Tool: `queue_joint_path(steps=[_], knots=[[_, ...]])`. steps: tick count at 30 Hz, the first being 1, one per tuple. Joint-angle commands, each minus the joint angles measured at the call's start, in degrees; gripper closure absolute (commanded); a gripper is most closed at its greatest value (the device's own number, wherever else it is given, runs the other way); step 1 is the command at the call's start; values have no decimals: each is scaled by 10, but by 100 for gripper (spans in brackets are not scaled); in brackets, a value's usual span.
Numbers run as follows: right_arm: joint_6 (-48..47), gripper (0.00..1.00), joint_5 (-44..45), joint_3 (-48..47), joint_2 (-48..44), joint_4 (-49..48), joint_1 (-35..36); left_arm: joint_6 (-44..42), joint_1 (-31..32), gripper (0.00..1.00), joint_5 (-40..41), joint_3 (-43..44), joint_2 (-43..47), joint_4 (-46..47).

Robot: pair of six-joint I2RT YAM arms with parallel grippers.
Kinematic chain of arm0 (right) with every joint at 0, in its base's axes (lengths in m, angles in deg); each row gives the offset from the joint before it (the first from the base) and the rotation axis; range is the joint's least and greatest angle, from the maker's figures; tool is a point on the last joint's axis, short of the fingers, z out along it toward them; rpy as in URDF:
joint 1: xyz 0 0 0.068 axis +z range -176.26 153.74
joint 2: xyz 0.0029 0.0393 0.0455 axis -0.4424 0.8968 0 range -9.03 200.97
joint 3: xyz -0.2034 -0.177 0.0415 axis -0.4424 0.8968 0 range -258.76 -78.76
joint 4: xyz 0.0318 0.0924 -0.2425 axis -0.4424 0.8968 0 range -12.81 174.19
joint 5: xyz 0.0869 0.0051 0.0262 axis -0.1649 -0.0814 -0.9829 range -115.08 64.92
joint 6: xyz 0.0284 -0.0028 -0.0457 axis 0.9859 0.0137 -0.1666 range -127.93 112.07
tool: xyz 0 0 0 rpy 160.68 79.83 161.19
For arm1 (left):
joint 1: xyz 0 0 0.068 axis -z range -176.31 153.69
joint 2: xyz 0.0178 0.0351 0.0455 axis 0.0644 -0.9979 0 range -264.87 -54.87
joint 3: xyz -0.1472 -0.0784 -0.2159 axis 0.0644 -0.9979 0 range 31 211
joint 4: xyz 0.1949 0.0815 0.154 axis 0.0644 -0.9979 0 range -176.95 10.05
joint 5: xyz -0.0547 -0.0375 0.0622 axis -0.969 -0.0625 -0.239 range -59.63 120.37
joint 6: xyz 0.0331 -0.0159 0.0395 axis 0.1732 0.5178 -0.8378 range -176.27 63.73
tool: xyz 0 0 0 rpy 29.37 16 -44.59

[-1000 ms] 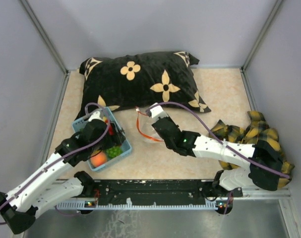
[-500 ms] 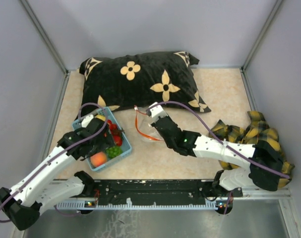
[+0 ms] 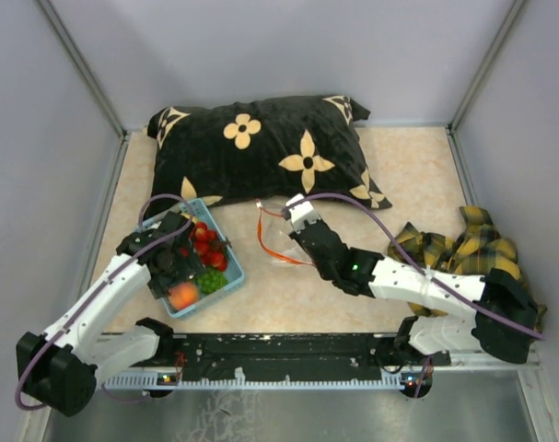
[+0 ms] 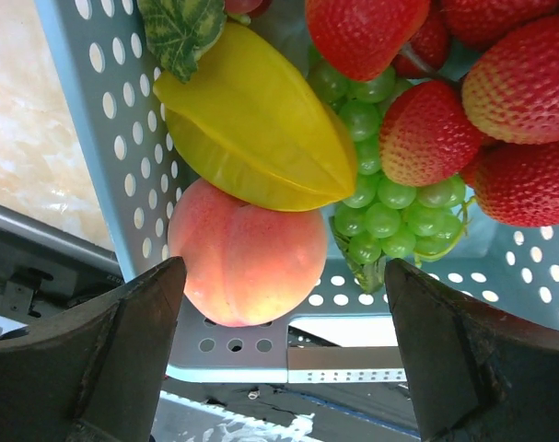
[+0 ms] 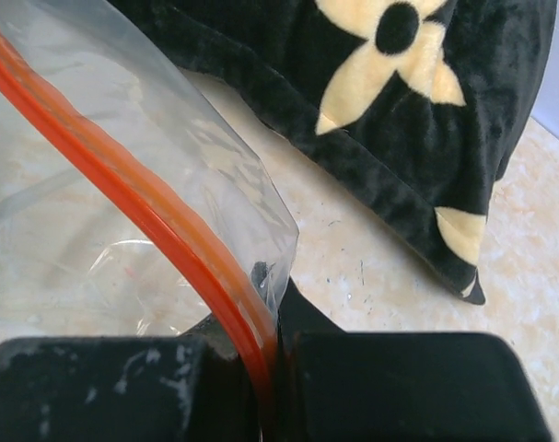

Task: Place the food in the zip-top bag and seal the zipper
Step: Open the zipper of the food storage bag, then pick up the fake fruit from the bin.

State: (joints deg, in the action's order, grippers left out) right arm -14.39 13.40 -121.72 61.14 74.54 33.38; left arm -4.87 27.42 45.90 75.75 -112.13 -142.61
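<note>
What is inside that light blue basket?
A peach, a yellow starfruit, green grapes and several red strawberries. Anything lying beneath that pile is covered.

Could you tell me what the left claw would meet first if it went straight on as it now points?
Probably the peach in the basket, which lies just ahead of the open left claw; the exact depth is unclear.
</note>
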Motion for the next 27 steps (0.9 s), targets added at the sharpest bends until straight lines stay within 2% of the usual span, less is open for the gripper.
queue_joint_path(steps=[1, 11, 15, 17, 27], knots=[[-4, 99, -4, 12, -32, -57, -10, -5, -4, 6, 4, 6, -13, -30], [-1, 98, -17, 40, -52, -70, -27, -2, -4, 6, -72, -26, -65, 21], [2, 98, -18, 44, -55, -71, -28, -6, -4, 11, -86, -16, -73, 41], [2, 98, -18, 45, -56, -70, -28, -8, -4, 16, -95, -15, -77, 60], [2, 98, -19, 46, -59, -69, -28, 2, -4, 17, -75, -39, -75, 103]])
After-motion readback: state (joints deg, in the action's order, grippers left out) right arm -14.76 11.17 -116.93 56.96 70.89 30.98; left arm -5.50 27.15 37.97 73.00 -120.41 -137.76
